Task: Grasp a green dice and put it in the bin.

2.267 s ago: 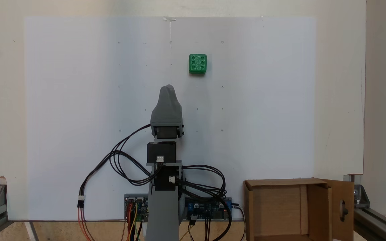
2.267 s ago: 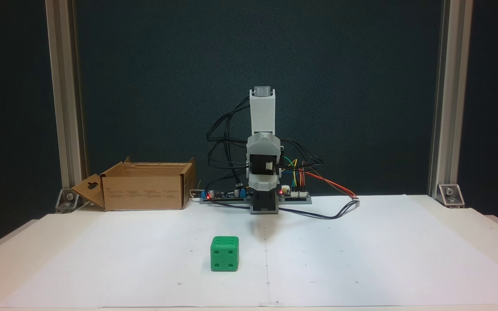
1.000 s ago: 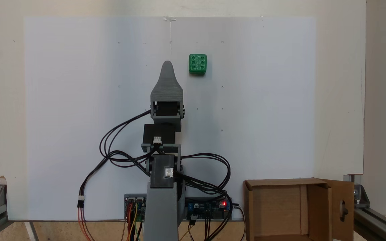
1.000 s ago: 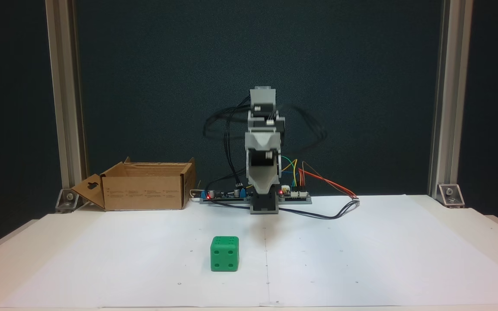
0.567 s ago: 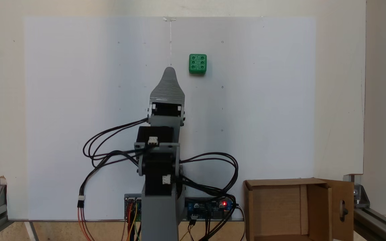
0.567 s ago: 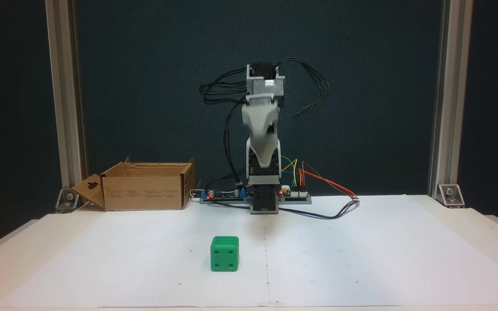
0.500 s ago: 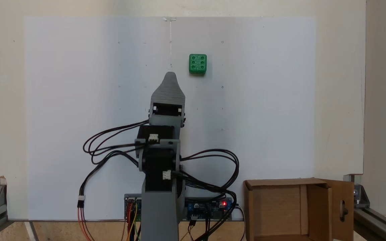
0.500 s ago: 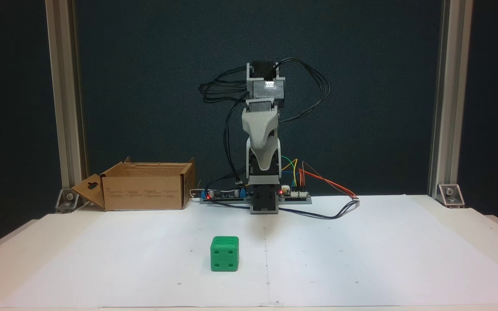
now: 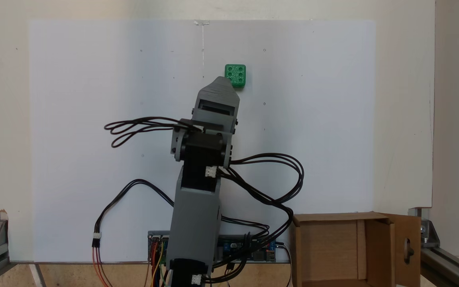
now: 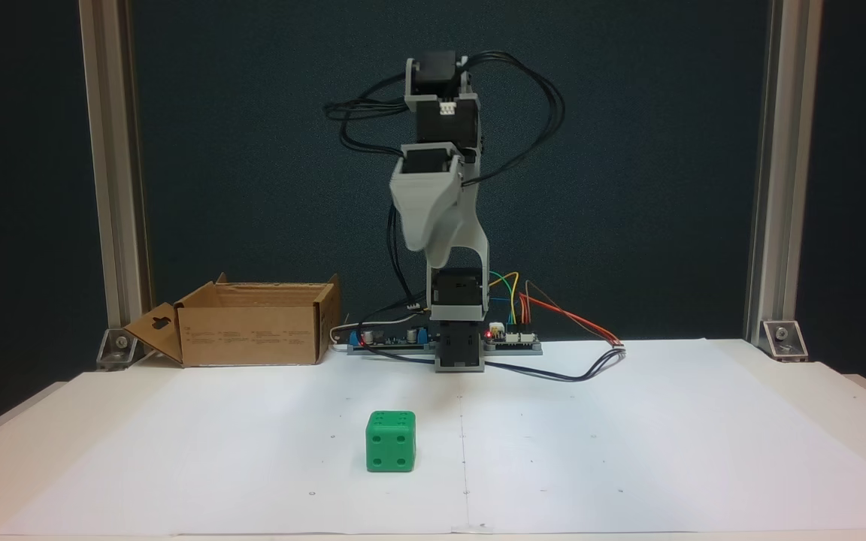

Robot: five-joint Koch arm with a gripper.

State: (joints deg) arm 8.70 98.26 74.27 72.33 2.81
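Though end effector (image 10: 427,252) opening indiscernible, green dice (image 10: 390,441) six-up; bin (image 10: 252,323) print illegible.

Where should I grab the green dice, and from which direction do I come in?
Come straight down from above and close on two opposite vertical side faces of the green dice. It sits flat and square on the white paper, six pips up, with open paper on all sides. The gripper hangs high above the table, so descent looks unobstructed.

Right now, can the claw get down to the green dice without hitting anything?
Probably yes: the claw hangs high above the green dice, which sits alone on the white paper, far from the bin.
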